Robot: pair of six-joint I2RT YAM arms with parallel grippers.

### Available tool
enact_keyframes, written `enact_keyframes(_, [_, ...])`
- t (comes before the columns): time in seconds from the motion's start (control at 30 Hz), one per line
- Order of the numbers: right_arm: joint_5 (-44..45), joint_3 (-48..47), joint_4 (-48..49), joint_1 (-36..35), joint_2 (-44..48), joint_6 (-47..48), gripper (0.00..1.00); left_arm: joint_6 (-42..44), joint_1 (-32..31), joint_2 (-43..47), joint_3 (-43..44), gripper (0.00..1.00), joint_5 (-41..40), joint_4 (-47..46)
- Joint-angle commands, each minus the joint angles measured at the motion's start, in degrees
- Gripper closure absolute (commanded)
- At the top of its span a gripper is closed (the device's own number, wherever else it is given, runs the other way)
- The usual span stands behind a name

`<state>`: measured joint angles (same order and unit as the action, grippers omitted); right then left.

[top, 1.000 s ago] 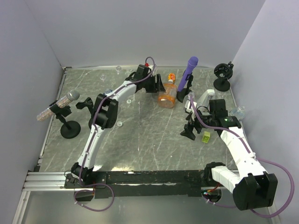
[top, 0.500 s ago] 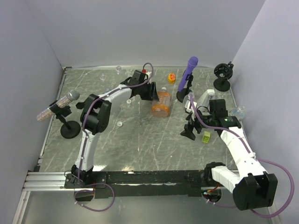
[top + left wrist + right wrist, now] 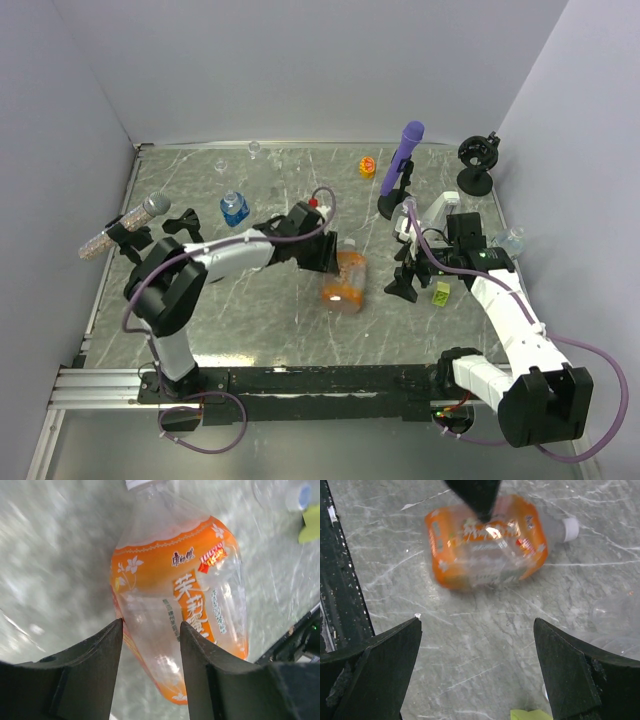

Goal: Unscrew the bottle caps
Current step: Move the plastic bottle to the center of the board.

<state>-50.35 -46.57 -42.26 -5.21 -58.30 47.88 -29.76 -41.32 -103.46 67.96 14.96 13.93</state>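
The squarish orange bottle [image 3: 344, 281] lies on its side mid-table, and its white cap [image 3: 139, 484] points away from my left gripper [image 3: 325, 256]. That gripper [image 3: 150, 632] is opening around the orange bottle's [image 3: 175, 590] base end, a finger on each side. My right gripper [image 3: 405, 274] stands open a little to the bottle's right, with nothing between its fingers [image 3: 477, 625]. In the right wrist view the orange bottle [image 3: 485, 540] is blurred, with its white cap [image 3: 570, 528] on the right. A blue-labelled bottle [image 3: 234, 208] stands at the back left. An orange-yellow cap [image 3: 367, 166] lies at the back.
A purple microphone-like stick [image 3: 402, 160] stands behind the right gripper. A yellow-green block [image 3: 441, 292] lies beside that gripper, and a clear bottle [image 3: 510, 240] lies near the right wall. Black stands hold a microphone [image 3: 130, 225] at the left and a round fitting [image 3: 476, 157] at the back right.
My left gripper closed on the orange bottle and pulled it from the back of the table toward the middle front. The right arm has stayed put.
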Motion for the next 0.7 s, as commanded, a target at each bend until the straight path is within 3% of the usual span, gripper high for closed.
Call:
enact_keyframes(0.0, [-3.3,-1.8,-1.1,0.5,-0.1,1.3,0.01,-5.8,-5.0,7.0,-3.9,0.46,-6.5,-4.0])
enact_keyframes(0.17, [-3.3,-1.8,-0.6,0.6,0.4,0.8,0.01,-8.8,-6.4,13.7,-7.5,0.41,-11.6,-5.9])
enact_keyframes(0.4, [-4.2,-3.3,-0.2,3.0,2.0,-2.2,0.01,-8.8,-6.4,18.1,-7.6,0.17,-12.9,-9.3])
enact_keyframes(0.53, [-11.5,-7.8,-1.9,7.8,4.1,-7.0,0.01,-7.9,-6.3,17.2,-6.0,0.03,-13.3,-11.4])
enact_keyframes(0.67, [-13.0,-16.0,-9.6,9.0,3.8,-5.7,0.01,-8.6,-6.3,13.8,-3.2,0.03,-12.6,-12.4])
